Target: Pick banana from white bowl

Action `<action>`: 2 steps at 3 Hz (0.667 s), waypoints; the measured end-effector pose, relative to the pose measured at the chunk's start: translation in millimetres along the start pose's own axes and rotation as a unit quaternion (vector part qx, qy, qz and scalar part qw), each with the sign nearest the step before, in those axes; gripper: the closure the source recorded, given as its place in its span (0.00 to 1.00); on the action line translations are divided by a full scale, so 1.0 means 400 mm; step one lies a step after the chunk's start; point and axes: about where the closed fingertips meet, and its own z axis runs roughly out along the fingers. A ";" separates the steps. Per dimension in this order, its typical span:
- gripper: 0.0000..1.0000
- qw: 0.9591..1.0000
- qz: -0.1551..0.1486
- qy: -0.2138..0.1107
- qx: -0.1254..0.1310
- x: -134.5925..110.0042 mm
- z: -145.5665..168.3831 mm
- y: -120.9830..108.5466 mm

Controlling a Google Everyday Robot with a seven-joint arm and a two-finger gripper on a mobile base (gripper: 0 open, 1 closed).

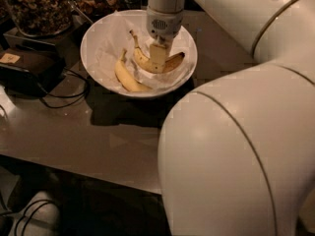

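Saw the bulky white arm nearest, at right, with dark floor lower left. Found a dim grey surface beyond, carrying a black box and the white bowl. Found the speckled banana inside the bowl, beside a paler banana and under the tool; could not tell its grip. Noted nut jars farthest.

You are looking at what reads as a break-room or office snack corner. A smooth grey counter carries glass jars of nuts and a paper-lined white bowl of fruit, set out like self-serve fare. A dark box with loose black cables sits beside them, and your gripper hangs inside the bowl, over the speckled banana.
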 end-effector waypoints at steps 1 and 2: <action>1.00 0.999 -0.041 -0.025 -0.004 0.020 -0.050 0.034; 1.00 0.996 -0.079 -0.034 0.009 0.040 -0.105 0.084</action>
